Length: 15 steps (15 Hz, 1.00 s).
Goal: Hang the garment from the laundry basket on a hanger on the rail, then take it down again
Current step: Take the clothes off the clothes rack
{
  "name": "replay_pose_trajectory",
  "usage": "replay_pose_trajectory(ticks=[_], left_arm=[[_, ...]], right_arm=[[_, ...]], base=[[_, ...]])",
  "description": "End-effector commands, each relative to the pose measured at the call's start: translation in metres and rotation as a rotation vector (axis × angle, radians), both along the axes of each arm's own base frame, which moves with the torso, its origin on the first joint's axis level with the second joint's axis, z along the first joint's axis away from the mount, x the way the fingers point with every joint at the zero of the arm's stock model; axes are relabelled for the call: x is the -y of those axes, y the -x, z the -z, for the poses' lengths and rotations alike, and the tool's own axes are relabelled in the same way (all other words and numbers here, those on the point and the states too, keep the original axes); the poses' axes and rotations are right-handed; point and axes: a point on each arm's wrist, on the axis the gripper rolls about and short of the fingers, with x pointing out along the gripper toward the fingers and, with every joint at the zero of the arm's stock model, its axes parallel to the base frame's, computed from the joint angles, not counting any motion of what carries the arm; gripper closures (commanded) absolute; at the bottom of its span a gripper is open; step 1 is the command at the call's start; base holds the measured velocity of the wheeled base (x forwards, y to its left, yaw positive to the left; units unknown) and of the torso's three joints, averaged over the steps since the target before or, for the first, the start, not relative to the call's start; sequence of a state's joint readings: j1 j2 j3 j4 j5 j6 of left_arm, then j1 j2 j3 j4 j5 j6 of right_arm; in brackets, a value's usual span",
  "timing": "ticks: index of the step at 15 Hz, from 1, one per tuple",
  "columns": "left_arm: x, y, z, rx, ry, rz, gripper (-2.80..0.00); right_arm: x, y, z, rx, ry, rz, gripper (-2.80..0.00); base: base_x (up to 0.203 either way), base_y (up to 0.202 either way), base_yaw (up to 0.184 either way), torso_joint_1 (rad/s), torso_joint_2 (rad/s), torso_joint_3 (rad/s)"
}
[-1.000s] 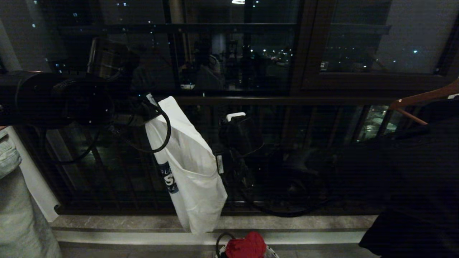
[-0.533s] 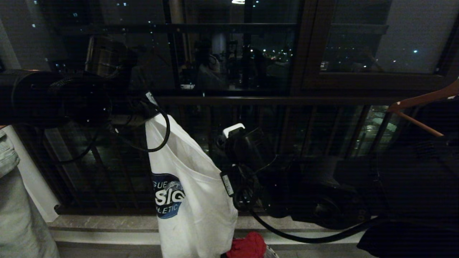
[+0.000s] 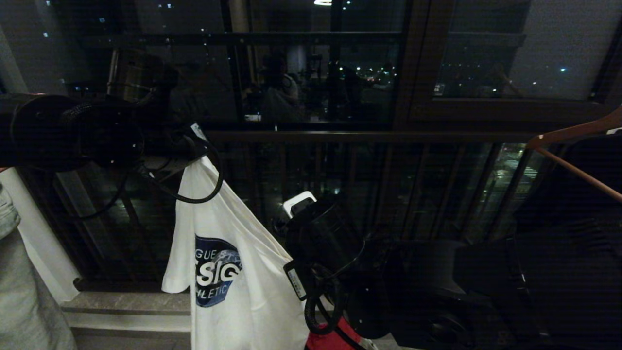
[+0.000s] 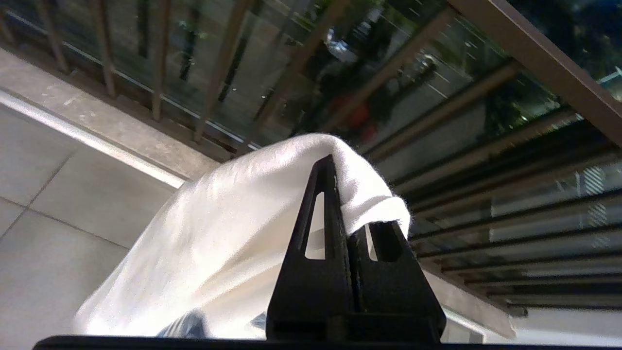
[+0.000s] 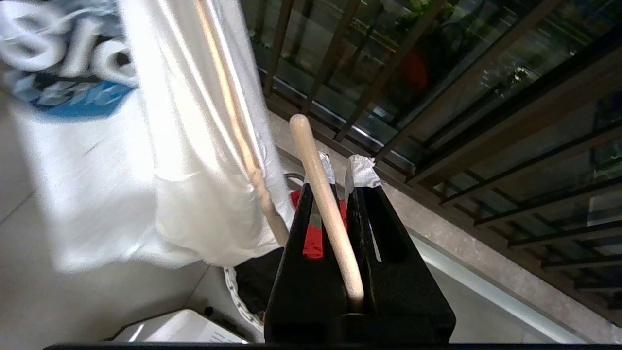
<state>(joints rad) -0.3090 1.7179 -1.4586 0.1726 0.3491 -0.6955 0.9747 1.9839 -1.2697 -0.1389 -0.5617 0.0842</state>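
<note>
Head view: left arm reached across from upper left, its left claw (image 3: 187,148) up high w/ the garment (image 3: 243,287) hanging from it. White T-shirt draped down in front of the dark balcony railing (image 3: 369,136), blue print (image 3: 216,271) facing the camera, lower hem running out of frame. Right arm sat low centre-right; right claw itself hidden behind its own wrist housing, just beside the shirt's right edge. Red cloth (image 3: 333,340) peeked out at the bottom edge under that arm. Orange-brown hanger (image 3: 573,146) w/ a black garment (image 3: 573,243) hung at far right. A grey garment hung at far left.

Left wrist view: left claw (image 4: 335,170) w/ fingers pressed together, clamped on a bunched fold of the garment (image 4: 233,233); cloth wrapped over the tips and fell away toward the tiled floor (image 4: 48,204).

Right wrist view: right claw (image 5: 335,175) closed on a pale rod-like piece (image 5: 323,194) running up between its fingers; what the rod belongs to, can't tell. Shirt (image 5: 121,170) hung close beside, print visible. Below, the laundry basket (image 5: 240,306) showed its patterned rim, red cloth (image 5: 311,243) inside, near the stone ledge (image 5: 486,262).
</note>
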Motion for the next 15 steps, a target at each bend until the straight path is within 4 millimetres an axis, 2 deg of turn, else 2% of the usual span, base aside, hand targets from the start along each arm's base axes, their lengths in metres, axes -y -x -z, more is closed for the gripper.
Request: replay_pose_trajectory(ticks=[1, 6, 12, 15], left_arm=[[-0.006, -0.011, 0.008, -0.024, -0.007, -0.029, 0.00], [-0.015, -0.021, 0.011, -0.029, -0.013, -0.062, 0.00], [-0.015, -0.028, 0.018, -0.049, -0.018, -0.065, 0.00], [-0.013, -0.024, 0.016, -0.048, -0.018, -0.055, 0.00]], right_arm=[[0.004, 0.004, -0.007, 0.012, -0.004, -0.007, 0.00], [0.011, 0.014, -0.013, 0.024, 0.017, -0.032, 0.00], [0.015, 0.026, -0.020, 0.039, 0.024, -0.065, 0.00], [0.015, 0.025, -0.025, 0.050, 0.005, -0.060, 0.00]], base=[[0.000, 0.000, 0.000, 0.000, 0.00, 0.000], [0.000, 0.000, 0.000, 0.000, 0.00, 0.000], [0.000, 0.000, 0.000, 0.000, 0.00, 0.000], [0.000, 0.000, 0.000, 0.000, 0.00, 0.000]])
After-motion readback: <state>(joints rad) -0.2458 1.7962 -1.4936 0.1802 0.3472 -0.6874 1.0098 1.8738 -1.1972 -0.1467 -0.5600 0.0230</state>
